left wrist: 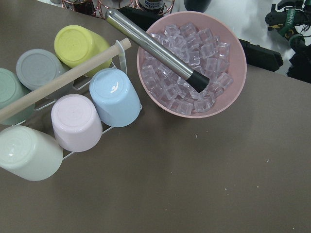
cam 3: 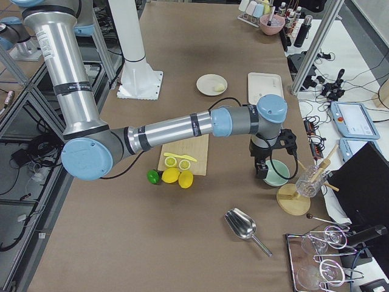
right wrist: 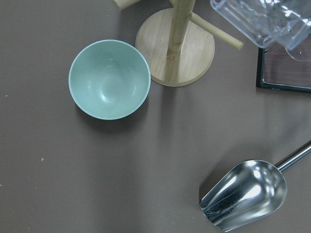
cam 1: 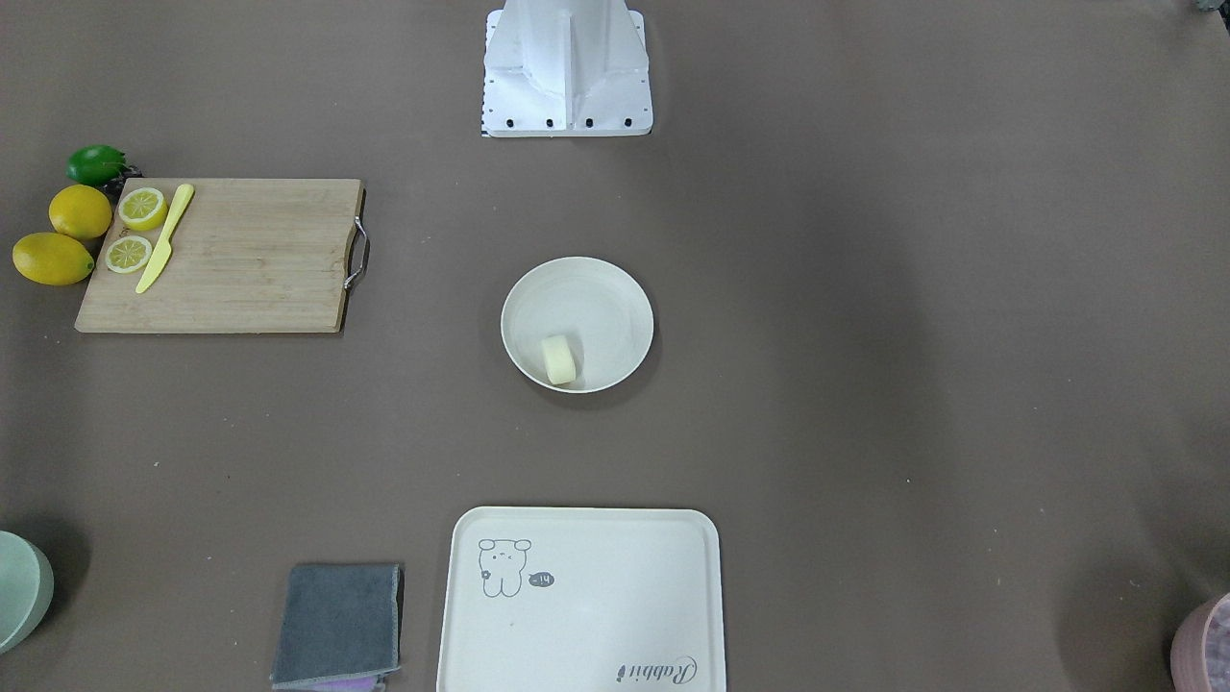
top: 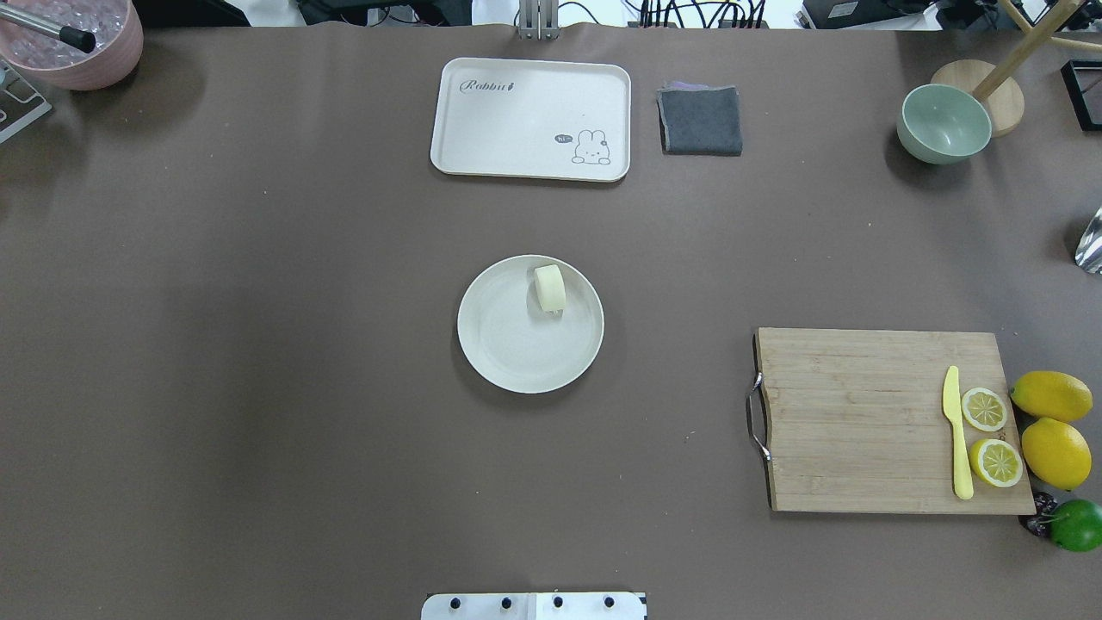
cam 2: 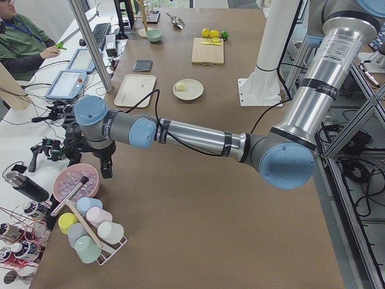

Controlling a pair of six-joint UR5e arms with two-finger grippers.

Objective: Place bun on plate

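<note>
The pale cream bun [top: 549, 288] lies on its side inside the round off-white plate [top: 516, 362] at the table's middle, toward the plate's far rim. The front-facing view shows the bun [cam 1: 559, 359] on the plate [cam 1: 615, 288] with nothing touching it. My left gripper [cam 2: 90, 161] hangs far off at the table's left end above a pink bowl of ice. Above a green bowl at the right end is my right gripper [cam 3: 266, 165]. Only the side views show either gripper, so I cannot tell whether they are open or shut.
A cream tray [top: 531, 119] and a grey cloth [top: 700, 120] lie beyond the plate. A cutting board [top: 887, 420] with a yellow knife, lemon halves and whole lemons is at the right. The ice bowl [left wrist: 192, 63], cup rack [left wrist: 73, 107], green bowl [right wrist: 109, 79] and metal scoop [right wrist: 243, 194] sit at the ends.
</note>
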